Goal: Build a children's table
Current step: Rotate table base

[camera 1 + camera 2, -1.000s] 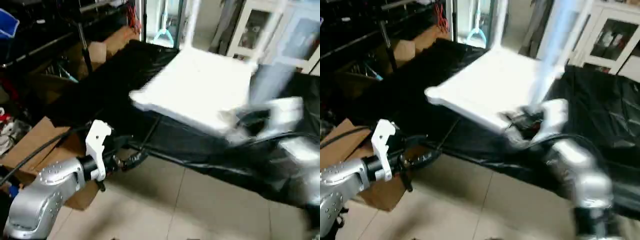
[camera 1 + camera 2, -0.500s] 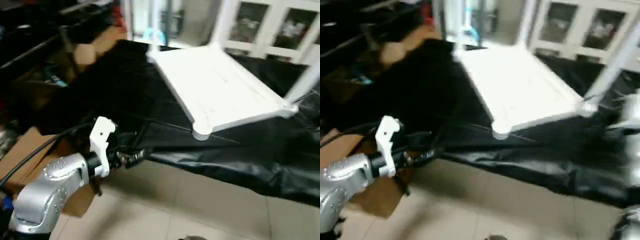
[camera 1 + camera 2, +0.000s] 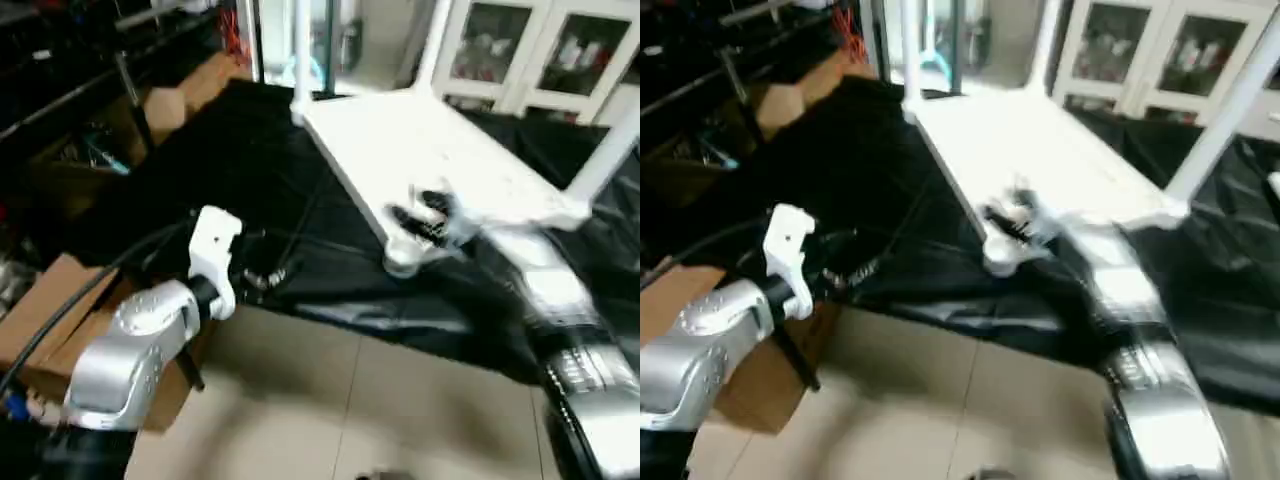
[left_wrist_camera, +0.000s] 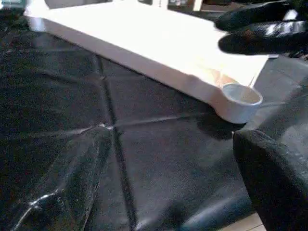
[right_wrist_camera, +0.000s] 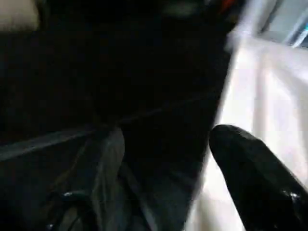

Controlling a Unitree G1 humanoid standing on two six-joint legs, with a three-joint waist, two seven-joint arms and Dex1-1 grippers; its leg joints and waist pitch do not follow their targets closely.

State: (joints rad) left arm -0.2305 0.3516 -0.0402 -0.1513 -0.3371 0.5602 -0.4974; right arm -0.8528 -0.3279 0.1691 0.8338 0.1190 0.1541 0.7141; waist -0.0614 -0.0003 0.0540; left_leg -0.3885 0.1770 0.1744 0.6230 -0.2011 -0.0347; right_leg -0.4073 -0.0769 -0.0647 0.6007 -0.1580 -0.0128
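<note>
The tabletop point(image 3: 440, 165) is lying upside down on a black sheet point(image 3: 230, 190) spread over the work surface, and three legs look already plugged in: one at the far left corner point(image 3: 300, 50), one at the far middle point(image 3: 432, 45) and one at the right point(image 3: 610, 160). The near corner socket point(image 4: 240, 98) is empty, so my guess is that's the one left to fill. The right gripper point(image 3: 425, 215) is reaching over the near edge of the top just beside that socket, its black fingers point(image 4: 255, 29) spread apart with nothing in them. The left gripper point(image 4: 168, 183) hangs low over the sheet just off the near corner, fingers wide apart and empty too. As for handling, it's moulded white plastic, so probably light and stiff but a bit slick, and it could skate on that shiny sheet if pushed sideways. I'd pinch the flat rim next to the socket, or steady it by a standing leg down near its base, since up high would likely lever it. I can't spot the fourth leg.
</note>
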